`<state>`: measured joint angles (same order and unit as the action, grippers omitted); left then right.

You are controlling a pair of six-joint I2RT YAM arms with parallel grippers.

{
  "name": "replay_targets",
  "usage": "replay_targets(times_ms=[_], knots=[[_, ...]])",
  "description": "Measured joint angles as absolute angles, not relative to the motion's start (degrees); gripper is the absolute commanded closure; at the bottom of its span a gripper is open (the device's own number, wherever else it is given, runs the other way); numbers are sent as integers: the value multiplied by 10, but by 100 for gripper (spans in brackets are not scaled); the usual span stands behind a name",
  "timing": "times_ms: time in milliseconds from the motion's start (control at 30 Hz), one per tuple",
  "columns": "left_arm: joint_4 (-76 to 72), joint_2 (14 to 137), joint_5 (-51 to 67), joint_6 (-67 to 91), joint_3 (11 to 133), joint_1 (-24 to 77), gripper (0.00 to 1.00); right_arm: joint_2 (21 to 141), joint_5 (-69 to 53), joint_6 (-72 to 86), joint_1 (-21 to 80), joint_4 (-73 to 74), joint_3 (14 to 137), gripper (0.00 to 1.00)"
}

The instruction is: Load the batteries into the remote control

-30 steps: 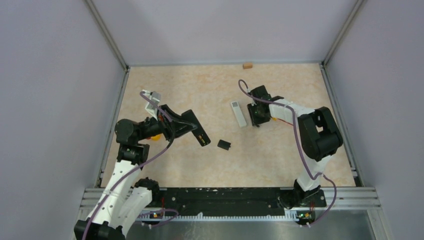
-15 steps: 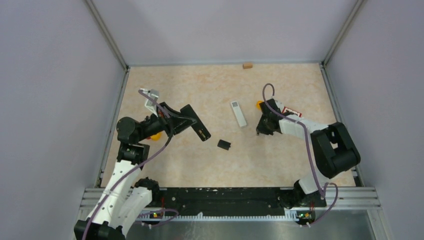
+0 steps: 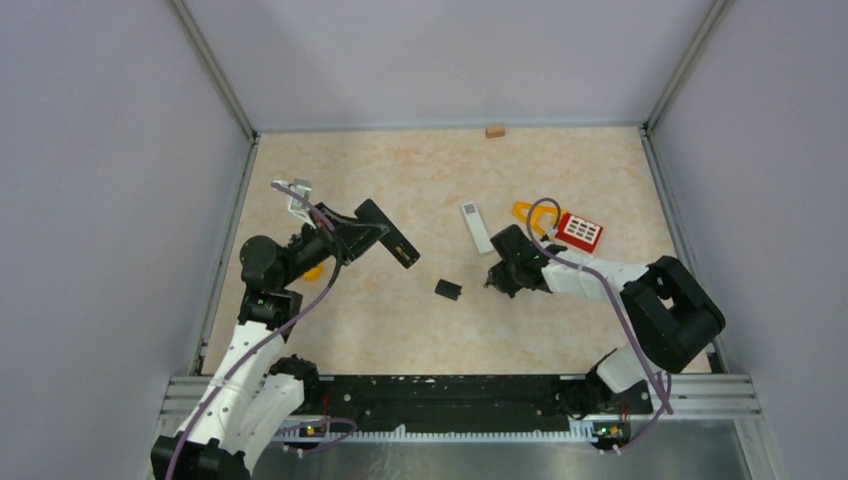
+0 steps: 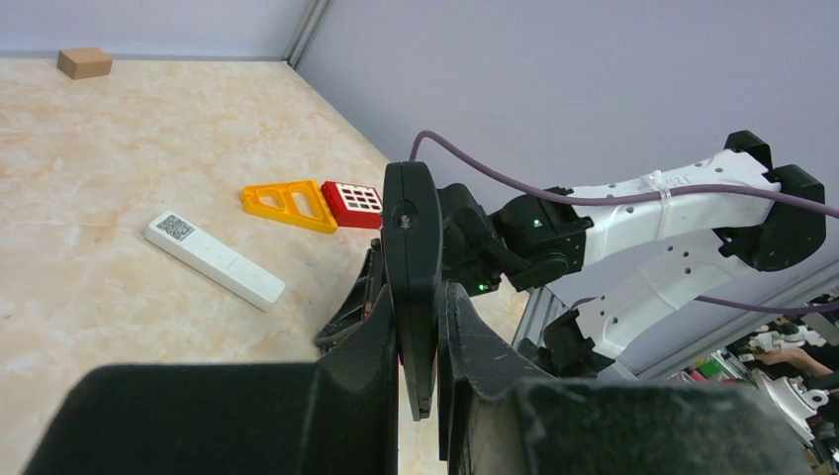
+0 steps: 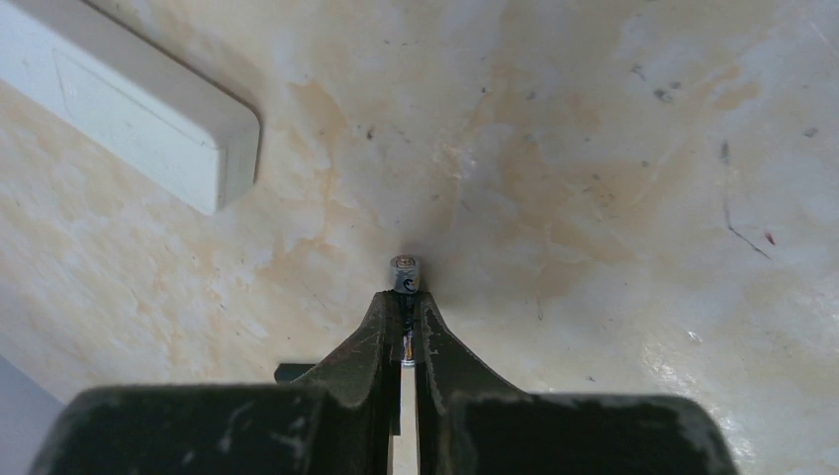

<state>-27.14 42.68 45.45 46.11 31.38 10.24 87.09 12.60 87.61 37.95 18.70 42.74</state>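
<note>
My left gripper is shut on a black remote and holds it off the table at the left; in the left wrist view the remote stands edge-on between the fingers. My right gripper is shut on a battery, a small grey cylinder with a metallic end poking past the fingertips, low over the table just right of the small black cover piece. A white remote lies flat behind the right gripper; its corner shows in the right wrist view. No other batteries are visible.
A red keypad toy with an orange triangular frame lies right of the white remote. A small tan block sits at the back wall. A yellow thing peeks from under the left arm.
My right gripper swung from beside the white remote toward me and left to near the black cover piece, uncovering the red and orange toy. My left gripper moved the black remote slightly back.
</note>
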Motion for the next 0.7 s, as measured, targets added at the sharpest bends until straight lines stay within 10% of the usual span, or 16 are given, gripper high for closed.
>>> replay_targets(times_ms=[267, 700], knots=[[-268, 427, 435, 460, 313, 102, 100, 871, 157, 910, 378, 216, 448, 52], [-196, 430, 376, 426, 316, 102, 100, 826, 138, 349, 377, 124, 515, 61]])
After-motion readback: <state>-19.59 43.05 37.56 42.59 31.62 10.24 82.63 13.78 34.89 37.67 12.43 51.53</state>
